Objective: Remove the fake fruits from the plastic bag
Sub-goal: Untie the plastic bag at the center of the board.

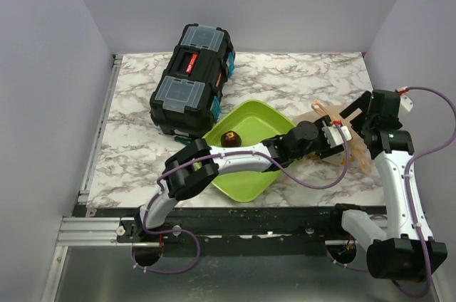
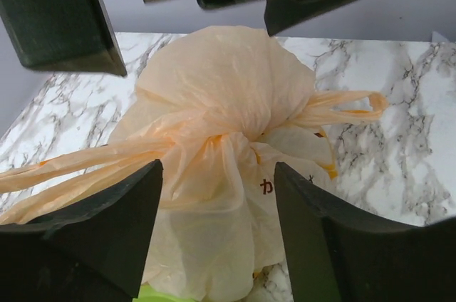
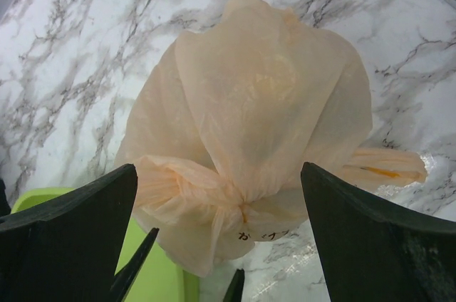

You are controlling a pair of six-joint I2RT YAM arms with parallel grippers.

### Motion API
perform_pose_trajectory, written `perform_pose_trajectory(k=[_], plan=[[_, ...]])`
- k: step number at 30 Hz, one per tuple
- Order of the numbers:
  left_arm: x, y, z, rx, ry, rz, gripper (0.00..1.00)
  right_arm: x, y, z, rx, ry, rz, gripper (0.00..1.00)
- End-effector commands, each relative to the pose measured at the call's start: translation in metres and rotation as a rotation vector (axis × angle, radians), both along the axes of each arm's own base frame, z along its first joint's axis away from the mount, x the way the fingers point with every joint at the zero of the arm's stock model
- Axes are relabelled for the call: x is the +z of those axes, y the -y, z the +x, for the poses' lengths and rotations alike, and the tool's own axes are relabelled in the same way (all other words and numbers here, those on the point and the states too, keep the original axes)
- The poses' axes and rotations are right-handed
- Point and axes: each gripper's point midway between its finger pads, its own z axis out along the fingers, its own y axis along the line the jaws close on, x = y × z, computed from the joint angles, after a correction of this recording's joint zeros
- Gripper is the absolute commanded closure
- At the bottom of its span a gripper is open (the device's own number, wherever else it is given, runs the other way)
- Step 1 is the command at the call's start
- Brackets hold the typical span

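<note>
The peach-orange plastic bag (image 1: 358,149) lies knotted shut on the marble table, just right of the green tray. It fills the left wrist view (image 2: 221,102) and the right wrist view (image 3: 263,95). My left gripper (image 1: 342,136) reaches across the tray and is open, its fingers either side of the bag's near end below the knot (image 2: 217,170). My right gripper (image 1: 354,118) hovers over the bag from the far right, open and astride the knot (image 3: 219,169). One dark maroon fruit (image 1: 230,138) sits in the tray. I cannot make out any fruits inside the bag.
The lime-green tray (image 1: 246,174) is at the table's centre, under my left arm; its edge shows in both wrist views (image 2: 160,293) (image 3: 153,273). A black toolbox (image 1: 194,77) stands at the back left. Grey walls enclose the table.
</note>
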Motion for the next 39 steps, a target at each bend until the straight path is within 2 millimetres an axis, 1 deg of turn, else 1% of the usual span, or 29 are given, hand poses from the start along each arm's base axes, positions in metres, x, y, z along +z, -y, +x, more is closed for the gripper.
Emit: perform_pose_trajectory(k=[1,3,8,11,12,14,16,17,19,21,22,23,25,26,28,29,32,39], plan=[[0.003,0.009,0.006,0.028,0.064,0.011,0.41,-0.026,-0.01,-0.007,0.065,-0.079,0.027,0.0],[-0.001,0.011,0.008,0.037,0.062,0.03,0.45,-0.032,-0.007,-0.009,0.052,-0.124,0.022,0.0],[-0.017,0.009,0.013,0.057,0.062,0.086,0.45,-0.034,-0.008,-0.013,0.052,-0.159,0.027,0.0],[-0.023,0.009,0.011,0.047,0.055,0.108,0.5,-0.043,0.0,-0.016,0.012,-0.195,0.006,0.02],[-0.024,0.009,0.01,0.038,0.055,0.116,0.52,-0.045,0.002,-0.017,0.008,-0.207,-0.003,0.02],[-0.028,0.009,0.009,0.032,0.052,0.133,0.54,-0.048,0.003,-0.016,0.013,-0.224,-0.009,0.07],[-0.031,0.009,0.01,0.039,0.05,0.142,0.75,-0.05,0.001,-0.014,0.024,-0.224,-0.003,0.12],[-0.031,0.009,0.011,0.045,0.048,0.146,0.79,-0.05,-0.002,-0.013,0.033,-0.217,0.006,0.17],[-0.034,0.009,0.011,0.043,0.046,0.158,0.81,-0.053,-0.009,-0.011,0.065,-0.211,0.035,0.24],[-0.033,0.007,0.01,0.038,0.045,0.162,0.83,-0.057,-0.012,-0.011,0.07,-0.218,0.053,0.25],[-0.033,0.006,0.01,0.04,0.049,0.163,0.95,-0.059,-0.011,-0.011,0.068,-0.224,0.052,0.25],[-0.033,0.003,0.01,0.049,0.053,0.162,1.0,-0.06,-0.01,-0.012,0.065,-0.228,0.044,0.25],[-0.031,-0.001,0.011,0.058,0.065,0.154,1.0,-0.06,-0.005,-0.014,0.05,-0.234,0.018,0.27],[-0.03,-0.004,0.011,0.061,0.071,0.153,1.0,-0.059,-0.003,-0.015,0.047,-0.234,0.01,0.32],[-0.029,-0.006,0.01,0.059,0.075,0.15,1.0,-0.058,-0.003,-0.015,0.046,-0.223,0.004,0.48],[-0.028,-0.007,0.009,0.052,0.077,0.146,1.0,-0.059,-0.003,-0.015,0.046,-0.218,0.006,0.5],[-0.026,-0.008,0.007,0.054,0.061,0.13,1.0,-0.061,-0.008,-0.011,0.067,-0.201,0.028,0.5],[-0.023,-0.011,0.009,0.07,0.056,0.122,1.0,-0.07,-0.021,-0.012,0.108,-0.19,0.085,0.5]])
